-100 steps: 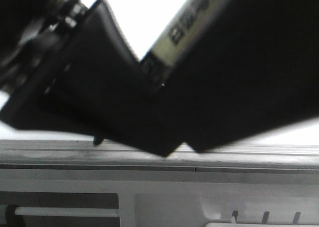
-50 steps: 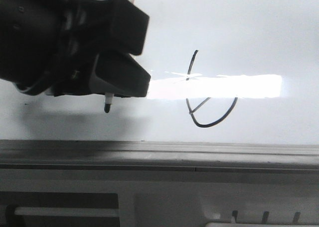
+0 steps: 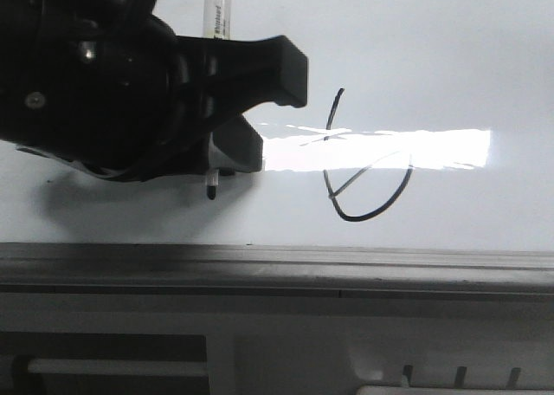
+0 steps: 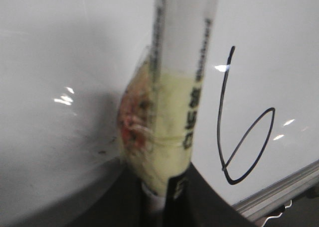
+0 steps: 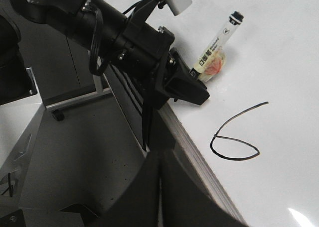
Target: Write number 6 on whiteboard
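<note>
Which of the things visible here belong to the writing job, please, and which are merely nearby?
Job: whiteboard; number 6; marker; left gripper, shut on the marker.

Nearby: grey frame strip; right gripper, shut and holding nothing.

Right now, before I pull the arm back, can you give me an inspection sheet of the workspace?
Surface: whiteboard glossy, glare band across it.
Job's things: number 6 drawn in black; marker tip left of it.
Clutter: nothing seen.
End effectors: left end effector shut on the marker; right end effector shut, empty.
Cables: black cables on left arm.
Surroundings: grey frame strip below; grey floor.
</note>
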You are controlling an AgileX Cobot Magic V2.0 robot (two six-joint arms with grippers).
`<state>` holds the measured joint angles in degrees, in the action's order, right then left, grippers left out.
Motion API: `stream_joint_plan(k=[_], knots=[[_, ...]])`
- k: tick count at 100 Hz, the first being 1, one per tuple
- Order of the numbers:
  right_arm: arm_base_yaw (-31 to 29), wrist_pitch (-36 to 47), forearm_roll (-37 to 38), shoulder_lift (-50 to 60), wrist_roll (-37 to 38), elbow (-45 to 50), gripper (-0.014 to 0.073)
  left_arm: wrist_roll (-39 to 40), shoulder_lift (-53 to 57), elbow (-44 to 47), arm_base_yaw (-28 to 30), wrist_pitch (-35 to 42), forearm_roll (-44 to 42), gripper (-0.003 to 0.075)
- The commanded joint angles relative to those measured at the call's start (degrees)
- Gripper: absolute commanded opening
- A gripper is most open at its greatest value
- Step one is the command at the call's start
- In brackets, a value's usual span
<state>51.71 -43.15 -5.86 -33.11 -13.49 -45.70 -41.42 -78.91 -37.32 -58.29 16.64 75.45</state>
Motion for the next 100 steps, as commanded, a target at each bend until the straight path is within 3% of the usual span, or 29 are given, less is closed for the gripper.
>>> stream_joint_plan(k=[1,15,41,64,88,100], knots=[[-0.5,3.9,0.3,0.0,0.7,-1.4,-0.0054,0.3,-0.8,-0.5,0.7,5.9,3.1,-0.0018],[-0.5,3.9,0.3,0.0,1.6,-1.4,-0.0054,0.3,-0.8,-0.5,0.7,5.8,5.1,0.0007],[-0.5,4.1,0.3,0.0,1.6,-1.4,-0.0054,0.3,-0.8,-0.5,0.8,6.0,8.3,0.0293],[-0.5,4.5,0.2,0.0,2.5,-1.4,-0.0054,0.3,-0.8,-0.5,0.9,6.4,8.3,0.0312],[-0.5,4.6,-0.4,0.0,2.9,-1.4,-0.0054,0.3,-0.8,-0.5,0.9,6.4,8.4,0.0583],[-0.5,5.0,-0.4,0.0,2.9,-1.4,-0.0054,0.3,-0.8,-0.5,0.9,6.4,8.4,0.0601]])
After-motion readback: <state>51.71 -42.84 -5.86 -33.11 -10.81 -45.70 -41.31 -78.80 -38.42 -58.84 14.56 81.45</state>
